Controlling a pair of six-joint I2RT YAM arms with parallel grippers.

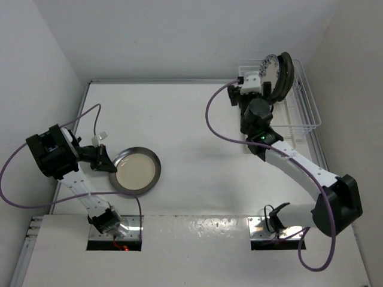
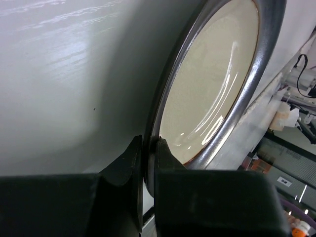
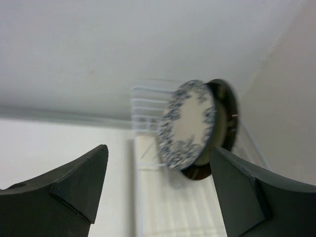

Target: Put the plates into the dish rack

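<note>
Item: cream plate (image 1: 137, 171), at the bench's 8 o'clock, left fingers (image 2: 129, 165) clamped on its 9 o'clock rim. Destination: dish rack (image 1: 308, 113), well apart toward 2 o'clock; right fingers (image 3: 81, 180) spread apart beside it.

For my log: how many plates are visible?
3. One cream plate at left, pinched by the left tool; the blue floral plate and a dark plate behind it stand in the rack. More may be hidden.
</note>
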